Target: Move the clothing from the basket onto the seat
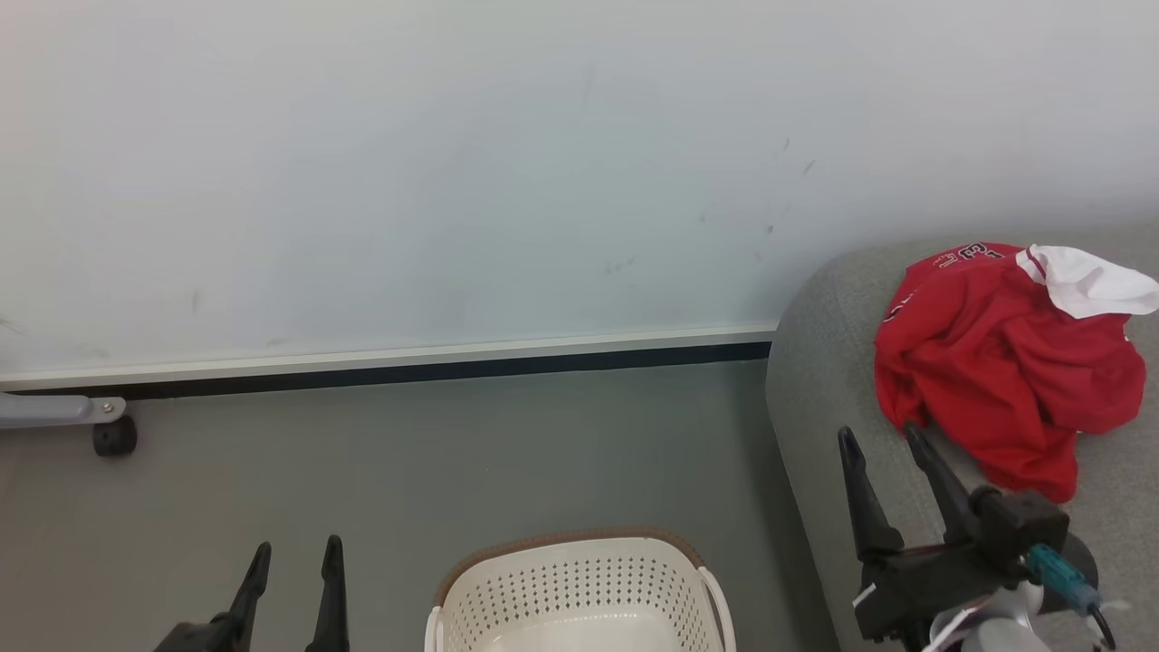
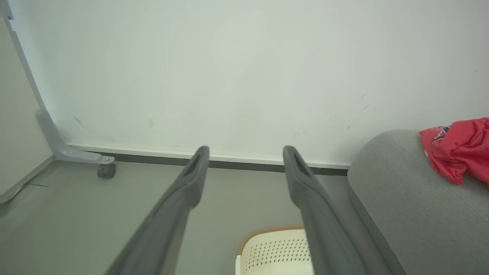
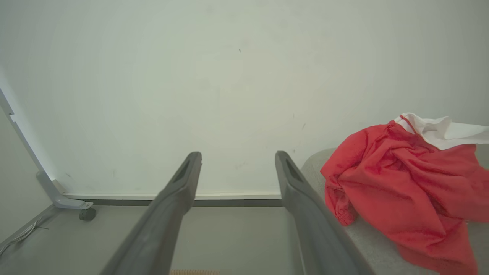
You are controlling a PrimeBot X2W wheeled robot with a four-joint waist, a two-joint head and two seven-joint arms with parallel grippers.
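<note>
Closest in, at the bottom edge of the head view, sits the basket, cream-white and perforated with a brown rim, standing on the grey floor. To its right the clothing lies up on the seat. It is a crumpled bright red heap near the seat's rounded end, with white fabric turned out at its far upper corner and lettering along its top edge. Whether the heap is one garment or two cannot be told. The light grey seat stands near the basket, a strip of floor between them.

The right pincer hovers over the seat with its two dark fingers spread wide and nothing between them. In the head view one fingertip overlaps the heap's near hem. The right wrist view shows a gap between that finger and the red cloth, so the pincer is just beside the clothing and not holding it. The left pincer is also wide open and empty, above the floor to the left of the basket, its fingers pointing toward the wall.

A white skirting board with a dark strip under it runs along the wall's foot. At far left a grey metal leg ends in a black caster on the floor.
</note>
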